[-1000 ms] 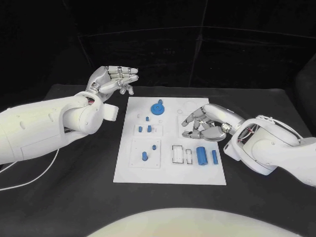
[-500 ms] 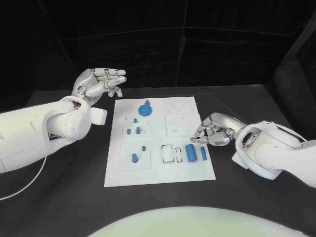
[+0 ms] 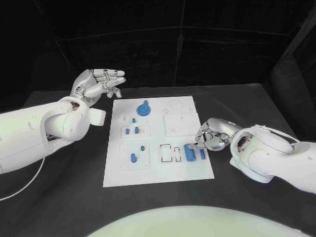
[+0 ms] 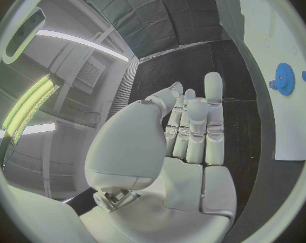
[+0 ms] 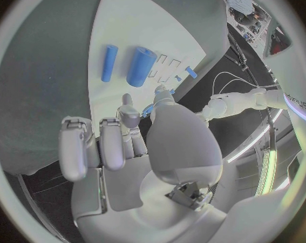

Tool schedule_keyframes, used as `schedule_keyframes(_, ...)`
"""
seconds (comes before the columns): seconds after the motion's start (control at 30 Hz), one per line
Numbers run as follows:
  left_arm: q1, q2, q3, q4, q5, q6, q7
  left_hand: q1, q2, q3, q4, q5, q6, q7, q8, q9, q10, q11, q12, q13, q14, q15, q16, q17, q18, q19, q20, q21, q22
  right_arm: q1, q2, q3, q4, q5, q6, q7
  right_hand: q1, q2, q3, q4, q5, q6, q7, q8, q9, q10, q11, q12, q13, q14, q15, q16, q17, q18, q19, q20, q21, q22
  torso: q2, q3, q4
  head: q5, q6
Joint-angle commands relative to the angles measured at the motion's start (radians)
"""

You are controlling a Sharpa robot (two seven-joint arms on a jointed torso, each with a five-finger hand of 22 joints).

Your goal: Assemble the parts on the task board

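Small blue parts [image 3: 136,130] too tiny to identify

Two bulky white arms with smooth rounded shells; each ended in a silver jointed robot hand, left [image 3: 99,83], right [image 3: 211,138]; thin white cable [image 3: 22,185] trailed beneath the left arm.

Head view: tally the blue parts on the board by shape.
Gears: 2
Small pegs: 5
Cylinders: 2
Total: 9
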Motion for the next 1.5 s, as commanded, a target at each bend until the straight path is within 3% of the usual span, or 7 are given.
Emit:
schedule_keyframes(0.03,0.001,-0.001,0.0,0.002,0.001,0.023,-0.002,-0.009,-0.003,-0.006,-0.002,-0.001,-0.008,0.0,0.004,0.0,-0.01,-0.001,0.004,-0.002,-0.006,0.004,-0.003,0.0,0.006,-0.005,0.002,-0.005,-0.002,-0.004,0.013,-0.001,-0.003,-0.04,0.034,-0.023,-0.01,0.002,-0.007,0.0,0.008,-0.006,-0.002,0.006,0.001,-0.004,0.001,0.006,0.005,0.05,-0.002,0.004,0.002,-0.006,0.042,0.005,-0.002,0.181,0.001,0.0002,0.0001,-0.003,-0.002)
schedule_keyframes(0.3,0.001,-0.001,-0.001,0.002,0.001,0.028,-0.002,-0.009,-0.003,-0.007,-0.002,-0.001,-0.008,0.0,0.005,0.0,-0.01,-0.001,0.005,-0.002,-0.006,0.004,-0.003,-0.001,0.007,-0.005,0.002,-0.005,-0.002,-0.032,0.042,-0.001,-0.014,-0.06,0.075,-0.049,-0.018,0.003,-0.019,0.0,0.012,-0.002,-0.004,0.022,0.004,0.001,-0.001,0.018,0.023,0.05,-0.003,0.005,0.004,-0.006,0.041,0.004,-0.002,0.18,0.001,-0.0003,0.0004,0.001,-0.005)
schedule_keyframes(0.8,0.001,-0.004,-0.001,0.003,0.001,0.03,-0.001,-0.011,-0.004,-0.008,-0.002,-0.001,-0.009,0.0,0.005,0.0,-0.011,0.0,0.005,-0.002,-0.006,0.004,-0.003,-0.001,0.007,-0.005,0.003,-0.006,-0.002,-0.046,0.08,-0.001,-0.044,-0.097,0.103,-0.091,-0.021,0.007,-0.026,-0.002,0.022,0.002,-0.008,0.039,0.008,0.005,-0.004,0.025,0.036,0.049,-0.005,0.004,0.003,-0.005,0.04,0.003,-0.003,0.179,0.0,-0.0003,0.0012,0.005,-0.007)
schedule_keyframes(1.13,0.001,-0.004,-0.001,0.002,0.001,0.033,-0.003,-0.011,-0.004,-0.008,-0.002,-0.001,-0.009,0.0,0.005,0.0,-0.011,0.0,0.005,-0.002,-0.006,0.004,-0.003,-0.001,0.007,-0.005,0.003,-0.006,-0.002,-0.06,0.113,-0.001,-0.067,-0.133,0.129,-0.097,0.025,0.015,-0.029,-0.007,0.032,-0.002,-0.011,0.06,0.01,0.014,-0.007,0.042,0.064,0.05,-0.008,0.006,0.009,-0.006,0.041,0.0,-0.002,0.181,0.0,-0.0011,0.0007,0.003,-0.009)
schedule_keyframes(1.33,0.001,-0.004,-0.001,0.001,0.001,0.034,-0.004,-0.011,-0.004,-0.008,-0.002,-0.001,-0.009,0.0,0.005,0.0,-0.011,0.0,0.005,-0.002,-0.006,0.004,-0.003,-0.001,0.007,-0.005,0.003,-0.006,-0.002,-0.062,0.11,-0.001,-0.062,-0.146,0.098,-0.1,0.048,0.036,-0.032,-0.006,0.077,0.004,-0.015,0.079,0.014,0.026,-0.011,0.057,0.086,0.051,-0.011,0.008,0.015,-0.007,0.045,-0.003,0.001,0.186,-0.001,-0.0006,0.0005,0.004,-0.008)
schedule_keyframes(1.5,0.001,-0.003,-0.002,0.0,0.001,0.034,-0.004,-0.011,-0.004,-0.008,-0.002,-0.001,-0.009,0.0,0.005,0.0,-0.011,0.0,0.005,-0.002,-0.006,0.004,-0.003,-0.001,0.007,-0.005,0.003,-0.006,-0.002,-0.063,0.084,-0.001,-0.037,-0.145,0.042,-0.095,0.059,0.052,-0.037,-0.006,0.118,0.018,-0.022,0.097,0.019,0.041,-0.017,0.072,0.107,0.053,-0.015,0.013,0.024,-0.01,0.054,-0.006,0.009,0.197,-0.001,0.0,0.003,0.007,-0.006)
